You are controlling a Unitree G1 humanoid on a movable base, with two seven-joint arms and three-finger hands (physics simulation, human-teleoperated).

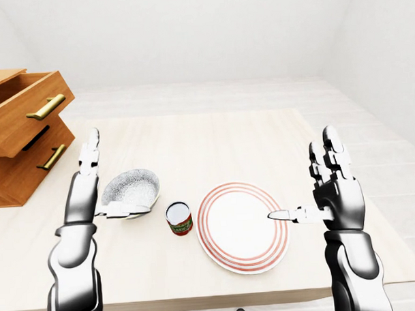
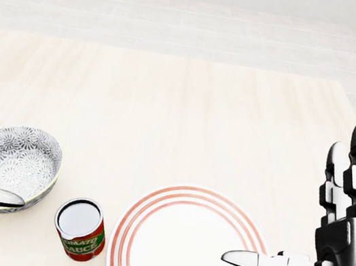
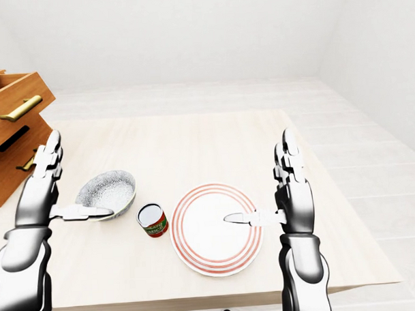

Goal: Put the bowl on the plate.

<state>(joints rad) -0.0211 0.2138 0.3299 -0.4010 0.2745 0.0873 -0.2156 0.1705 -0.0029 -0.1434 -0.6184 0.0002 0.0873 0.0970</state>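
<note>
Left-eye view shows both silver-and-black robot arms raised from the bottom corners, forearms upright and fingers pointing toward the top of the frame. The left hand (image 1: 92, 180) stands at lower left with its fingers spread and straight, and its thumb juts sideways across the near rim of the grey-patterned ceramic bowl (image 1: 132, 190); whether the thumb touches the rim cannot be told. The fingers do not close round the bowl. The right hand (image 1: 335, 188) stands at lower right, likewise spread, its thumb pointing left over the right edge of the white round plate with red rings (image 1: 243, 226). The bowl sits on the pale wooden table (image 1: 214, 141), left of centre, apart from the plate. Between them stands a small red tomato-sauce can (image 1: 179, 218). A wooden drawer cabinet with brass handles (image 1: 26, 131) occupies the upper left.
</note>
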